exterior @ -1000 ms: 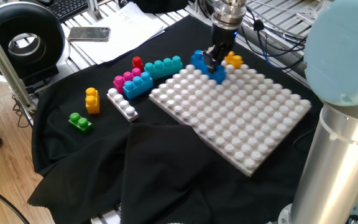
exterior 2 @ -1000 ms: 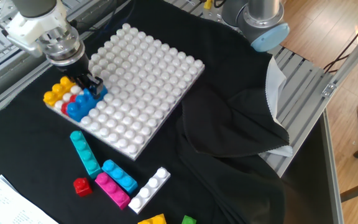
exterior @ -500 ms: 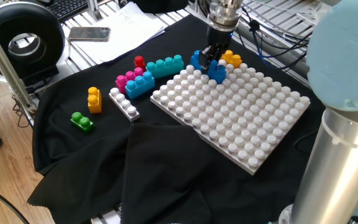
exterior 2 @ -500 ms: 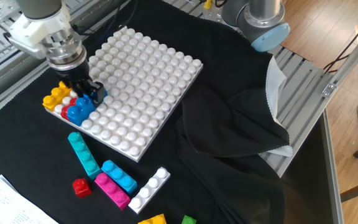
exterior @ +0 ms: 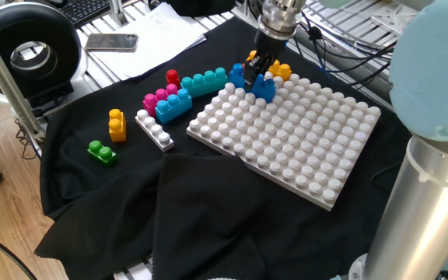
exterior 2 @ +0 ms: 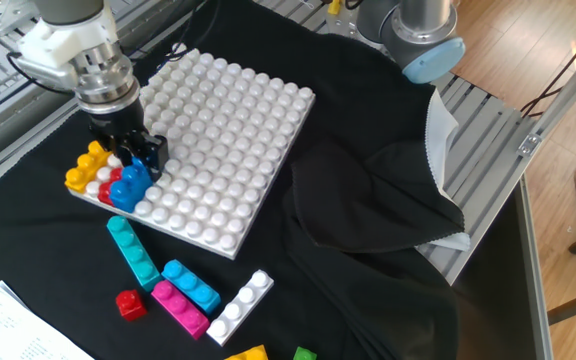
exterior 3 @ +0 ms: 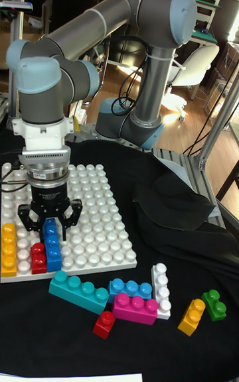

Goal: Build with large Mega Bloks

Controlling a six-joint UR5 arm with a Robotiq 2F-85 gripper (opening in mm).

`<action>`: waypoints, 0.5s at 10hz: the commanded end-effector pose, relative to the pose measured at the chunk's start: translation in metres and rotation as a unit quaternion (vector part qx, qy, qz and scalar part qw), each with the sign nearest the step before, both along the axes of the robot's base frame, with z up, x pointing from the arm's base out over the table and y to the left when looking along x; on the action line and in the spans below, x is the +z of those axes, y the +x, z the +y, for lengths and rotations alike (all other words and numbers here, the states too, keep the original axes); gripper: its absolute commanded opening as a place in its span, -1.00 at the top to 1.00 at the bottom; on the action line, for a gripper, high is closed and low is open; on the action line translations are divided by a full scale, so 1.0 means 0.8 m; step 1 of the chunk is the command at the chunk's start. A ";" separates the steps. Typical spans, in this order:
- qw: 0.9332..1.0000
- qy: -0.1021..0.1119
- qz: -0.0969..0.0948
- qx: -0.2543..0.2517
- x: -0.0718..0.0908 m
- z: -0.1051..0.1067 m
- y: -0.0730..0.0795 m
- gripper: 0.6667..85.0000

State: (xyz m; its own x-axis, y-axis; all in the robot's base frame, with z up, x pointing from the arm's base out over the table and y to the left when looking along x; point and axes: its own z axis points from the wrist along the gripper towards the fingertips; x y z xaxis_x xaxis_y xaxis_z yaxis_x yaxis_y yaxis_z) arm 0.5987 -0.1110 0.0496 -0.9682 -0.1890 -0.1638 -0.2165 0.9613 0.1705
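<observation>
My gripper (exterior 3: 51,225) stands upright over the near-left corner of the white studded board (exterior 3: 99,223), open just above a long blue brick (exterior 3: 53,254) that sits on the board's studs. A red brick (exterior 3: 38,257) and a yellow-orange brick (exterior 3: 8,248) sit on the board just left of it. In one fixed view the gripper (exterior: 257,72) is at the blue brick (exterior: 264,88) at the board's (exterior: 294,140) far corner. In the other fixed view the gripper (exterior 2: 131,158) is above the blue brick (exterior 2: 124,188).
Loose bricks lie on the black cloth off the board: teal (exterior 3: 78,291), blue (exterior 3: 129,288), pink (exterior 3: 135,307), white (exterior 3: 160,290), small red (exterior 3: 104,323), yellow (exterior 3: 192,316), green (exterior 3: 212,304). A cloth fold (exterior: 208,210) rises by the board. Papers and a phone (exterior: 111,42) lie beyond.
The gripper, still over the blue brick, has shifted sideways toward the table's edge, and the white board has slid and turned along with it.
</observation>
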 end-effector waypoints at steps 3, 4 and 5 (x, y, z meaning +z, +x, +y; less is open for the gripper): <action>1.000 -0.004 0.015 0.020 0.037 -0.013 0.004 0.22; 1.000 -0.009 0.015 0.024 0.040 -0.017 0.003 0.24; 1.000 -0.005 0.012 0.022 0.042 -0.015 0.004 0.25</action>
State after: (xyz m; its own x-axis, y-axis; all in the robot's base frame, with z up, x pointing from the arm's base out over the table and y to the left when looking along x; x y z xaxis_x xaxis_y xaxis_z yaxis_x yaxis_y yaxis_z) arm 0.6003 -0.1201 0.0721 -0.9644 -0.2258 -0.1374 -0.2468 0.9554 0.1623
